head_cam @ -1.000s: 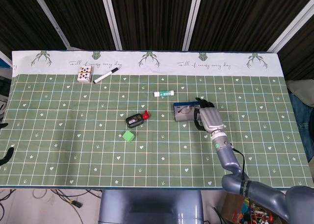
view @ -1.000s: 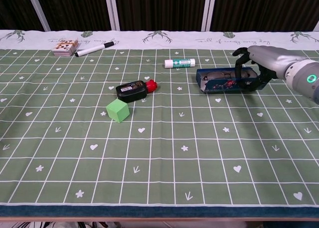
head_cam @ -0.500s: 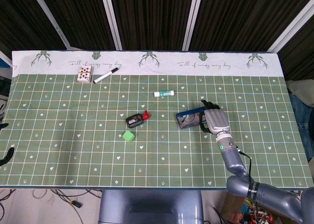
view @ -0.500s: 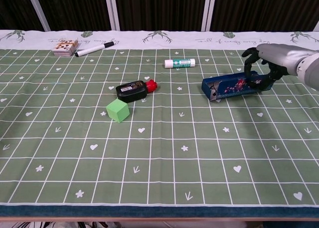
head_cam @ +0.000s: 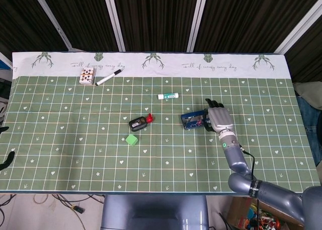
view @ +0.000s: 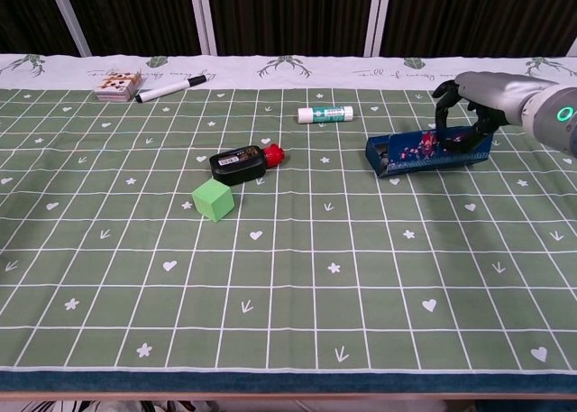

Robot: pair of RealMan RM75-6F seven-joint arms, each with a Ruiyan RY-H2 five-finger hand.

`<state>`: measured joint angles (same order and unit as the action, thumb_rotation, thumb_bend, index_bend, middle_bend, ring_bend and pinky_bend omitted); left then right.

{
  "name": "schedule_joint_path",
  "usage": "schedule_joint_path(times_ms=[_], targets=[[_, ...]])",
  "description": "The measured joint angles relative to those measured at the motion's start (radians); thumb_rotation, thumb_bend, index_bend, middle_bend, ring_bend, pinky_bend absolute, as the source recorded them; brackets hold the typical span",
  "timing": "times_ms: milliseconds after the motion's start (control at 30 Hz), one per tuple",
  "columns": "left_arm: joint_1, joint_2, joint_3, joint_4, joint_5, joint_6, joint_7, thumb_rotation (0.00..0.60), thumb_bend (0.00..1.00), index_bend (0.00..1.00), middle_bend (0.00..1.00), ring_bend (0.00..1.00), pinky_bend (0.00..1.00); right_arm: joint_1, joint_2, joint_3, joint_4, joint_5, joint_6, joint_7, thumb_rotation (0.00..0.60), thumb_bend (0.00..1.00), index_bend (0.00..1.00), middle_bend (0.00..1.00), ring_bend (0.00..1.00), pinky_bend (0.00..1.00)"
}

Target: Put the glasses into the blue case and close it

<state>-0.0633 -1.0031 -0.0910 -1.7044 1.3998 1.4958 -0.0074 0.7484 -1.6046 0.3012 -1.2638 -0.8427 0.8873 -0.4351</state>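
1. The robot's right hand curls over the right end of the blue case, fingers hooked down on the lid's top edge, holding it.
2. The blue case lies on the right half of the table, about midway between the far and near edges, long side roughly parallel to them. Its patterned lid looks down or nearly down; whether it is fully closed cannot be told.
3. The glasses cannot be seen in either view.
4. In the head view the right hand covers the case's right end, its forearm running off toward the near right corner.
5. The left hand shows only its fingertips, at the left edge of the head view.
6. A white tube lies just beyond the case, toward the far edge.
7. Near the table's centre sit a black bottle with a red cap and, just nearer, a green cube.
8. By the far left corner rest a card deck and a black-capped marker, side by side.
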Motion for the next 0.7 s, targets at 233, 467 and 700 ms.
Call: schedule_joint_path(times_ms=[233, 467, 700], targets=[[0.0, 0.0, 0.0, 0.001, -0.002, -0.002, 0.0, 0.6, 0.32, 0.2, 0.0, 0.0, 0.0, 0.028, -0.013, 0.008, 0.025, 0.027, -0.009, -0.016, 0.6, 0.52, 0.63, 0.11, 0.13, 0.17], [0.0, 0.0, -0.002, 0.001, -0.002, 0.0, -0.002, 0.6, 0.32, 0.2, 0.0, 0.0, 0.0, 0.054, -0.023, 0.018, 0.052, 0.059, -0.012, -0.036, 0.6, 0.52, 0.63, 0.11, 0.13, 0.17], [0.0, 0.001, -0.002, 0.001, -0.003, 0.0, -0.003, 0.6, 0.32, 0.2, 0.0, 0.0, 0.0, 0.083, -0.036, 0.028, 0.091, 0.1, -0.023, -0.057, 0.6, 0.52, 0.63, 0.11, 0.13, 0.17]])
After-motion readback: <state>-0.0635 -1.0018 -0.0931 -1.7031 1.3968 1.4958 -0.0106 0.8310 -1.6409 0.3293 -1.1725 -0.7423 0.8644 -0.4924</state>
